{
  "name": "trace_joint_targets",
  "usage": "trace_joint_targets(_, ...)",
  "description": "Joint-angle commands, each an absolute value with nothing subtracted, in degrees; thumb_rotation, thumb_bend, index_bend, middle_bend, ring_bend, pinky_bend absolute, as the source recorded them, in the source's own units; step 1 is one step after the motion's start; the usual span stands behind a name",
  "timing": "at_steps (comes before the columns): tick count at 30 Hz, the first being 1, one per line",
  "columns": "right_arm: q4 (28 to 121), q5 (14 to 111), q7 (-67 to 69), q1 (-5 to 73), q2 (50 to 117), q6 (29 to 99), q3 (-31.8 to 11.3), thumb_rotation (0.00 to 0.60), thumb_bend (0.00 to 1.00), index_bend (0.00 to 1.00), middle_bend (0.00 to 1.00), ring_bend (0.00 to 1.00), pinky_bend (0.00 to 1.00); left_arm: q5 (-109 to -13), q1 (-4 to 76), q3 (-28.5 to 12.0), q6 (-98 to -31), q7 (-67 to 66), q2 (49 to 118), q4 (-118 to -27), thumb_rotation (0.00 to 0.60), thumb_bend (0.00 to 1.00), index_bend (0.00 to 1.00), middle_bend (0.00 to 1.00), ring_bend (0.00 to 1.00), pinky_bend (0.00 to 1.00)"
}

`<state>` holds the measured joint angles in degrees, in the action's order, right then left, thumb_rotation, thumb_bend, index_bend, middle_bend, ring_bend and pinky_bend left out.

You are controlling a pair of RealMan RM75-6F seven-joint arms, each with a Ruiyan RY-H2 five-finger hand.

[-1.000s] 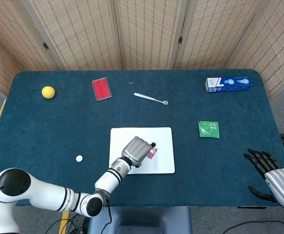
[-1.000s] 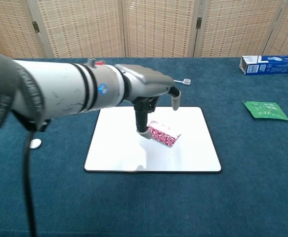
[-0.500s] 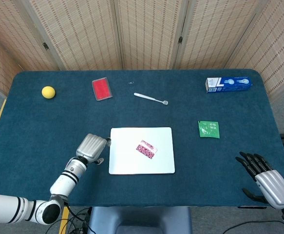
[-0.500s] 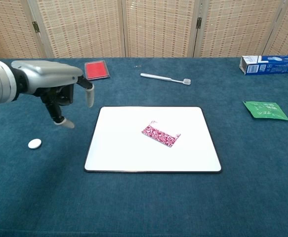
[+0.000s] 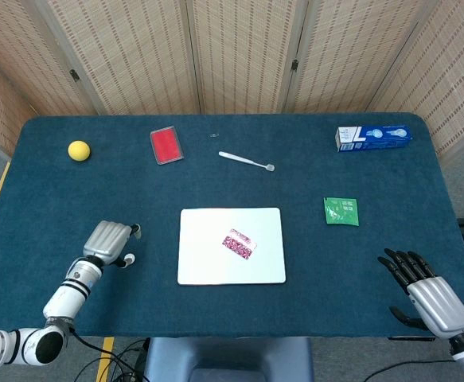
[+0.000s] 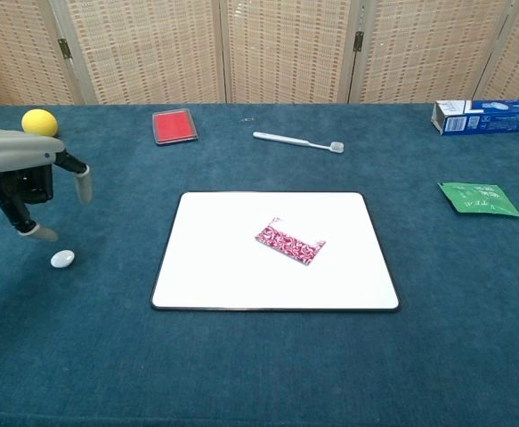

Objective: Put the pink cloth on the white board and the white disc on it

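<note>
We see the folded pink patterned cloth point(image 5: 239, 243) lying on the flat white board point(image 5: 204, 263), right of its middle, w/ bare board all round it. The small white disc point(image 6: 62, 259) sits on the blue worktop point(image 5: 311, 263), left of the board & apart from it. Our left hand point(image 6: 23, 178) hangs just above the disc, fingers apart, holding nothing; in the head view it hides part of the disc. Our right hand point(image 5: 424, 293) is spread & holds nothing, by the worktop's near right corner, partly cut off by the frame edge.
</note>
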<state>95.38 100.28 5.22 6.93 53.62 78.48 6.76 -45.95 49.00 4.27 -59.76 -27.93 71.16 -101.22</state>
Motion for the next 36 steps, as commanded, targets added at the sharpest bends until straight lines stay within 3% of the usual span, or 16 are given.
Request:
trace_joint_targets(1, 95.5, 101.0, 4.5, 6.9, 53.8, 78.6, 7.1, 0.6, 0.19, 0.0, 0.0, 0.0, 0.0, -47.3, 47.3, 4.8, -61.0, -27.7, 70.5, -102.2, 0.6, 0.26, 0.4, 1.0, 1.0, 0.9)
trace_joint_targets(16, 95.9, 102.4, 1.8, 6.2, 54.6, 79.7, 7.8, 0.6, 0.19, 0.0, 0.0, 0.0, 0.0, -49.7, 43.0, 3.8, -56.2, -23.4, 75.6, -92.7, 0.6, 0.26, 0.4, 1.0, 1.0, 0.9)
trace_joint_targets(36, 95.5, 103.2, 2.2, 5.7, 54.3, 81.4, 8.1, 0.6, 0.19, 0.0, 0.0, 0.0, 0.0, -47.1, 43.6, 1.2, -53.3, -28.8, 79.3, -89.4, 0.6, 0.26, 0.45, 1.0, 1.0, 0.9)
